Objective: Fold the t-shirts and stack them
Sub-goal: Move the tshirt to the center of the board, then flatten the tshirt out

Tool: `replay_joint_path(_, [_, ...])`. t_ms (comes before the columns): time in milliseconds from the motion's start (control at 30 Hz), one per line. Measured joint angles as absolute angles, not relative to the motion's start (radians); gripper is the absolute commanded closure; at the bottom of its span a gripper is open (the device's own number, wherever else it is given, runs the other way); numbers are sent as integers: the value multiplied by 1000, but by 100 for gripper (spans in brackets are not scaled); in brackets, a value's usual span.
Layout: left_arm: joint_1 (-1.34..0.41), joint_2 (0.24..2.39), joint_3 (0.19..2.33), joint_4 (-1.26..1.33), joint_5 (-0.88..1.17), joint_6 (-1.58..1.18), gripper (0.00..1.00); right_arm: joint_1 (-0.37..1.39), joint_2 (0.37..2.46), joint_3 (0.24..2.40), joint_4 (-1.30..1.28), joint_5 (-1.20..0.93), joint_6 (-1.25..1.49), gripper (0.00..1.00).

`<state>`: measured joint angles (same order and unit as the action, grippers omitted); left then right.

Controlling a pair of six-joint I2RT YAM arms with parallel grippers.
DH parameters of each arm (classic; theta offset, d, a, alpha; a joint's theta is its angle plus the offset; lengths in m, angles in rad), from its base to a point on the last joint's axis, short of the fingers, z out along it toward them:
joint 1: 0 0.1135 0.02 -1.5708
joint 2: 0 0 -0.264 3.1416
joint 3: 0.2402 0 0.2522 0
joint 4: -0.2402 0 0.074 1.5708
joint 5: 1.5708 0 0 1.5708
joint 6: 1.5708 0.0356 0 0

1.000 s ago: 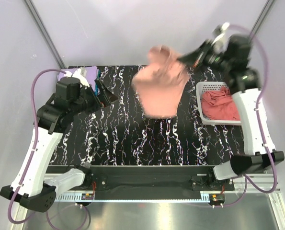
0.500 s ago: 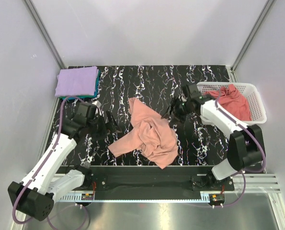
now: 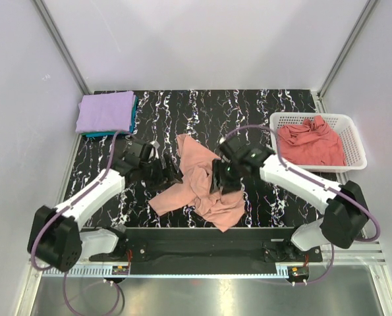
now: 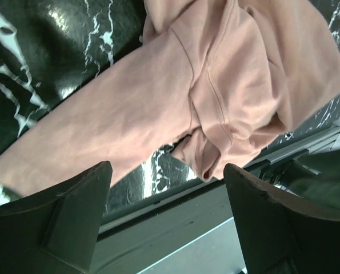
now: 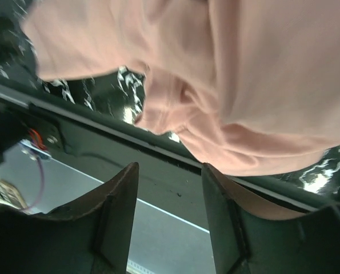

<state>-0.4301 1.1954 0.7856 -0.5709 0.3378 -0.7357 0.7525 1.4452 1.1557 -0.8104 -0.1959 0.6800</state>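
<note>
The black marbled table (image 3: 275, 105) bore a salmon-pink t-shirt (image 3: 194, 172), crumpled, one sleeve flung out to the near-left. Right of that shirt stood the white basket (image 3: 284, 119) with a rose-pink t-shirt (image 3: 311, 141) heaped inside. Well off to the shirt's back-left lay a folded lavender t-shirt (image 3: 105, 112) atop a teal t-shirt (image 3: 100, 134). The left gripper (image 4: 167, 171) hung at the shirt's left side, jaws wide apart, the sleeve just beyond its tips. The right gripper (image 5: 170, 168) sat over the shirt's right half, jaws apart, gripping nothing.
</note>
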Motion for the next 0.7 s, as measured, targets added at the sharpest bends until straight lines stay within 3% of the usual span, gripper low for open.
replay_joint_path(100, [-437,1299,784,-497,362,-740,24,826,1449,1074,-765,-192,717,43])
replay_joint_path(200, [-448,1425,799,-485,361,-723,25,855,1466,1050,-760,-151,751,43])
replay_joint_path(433, [-469,1478,802,-540,308,-680,13,864,1455,975,-762,-95,822,41])
replay_joint_path(700, [-480,1510,868,-528,258,-641,11,878,1454,915,-754,-96,861,38])
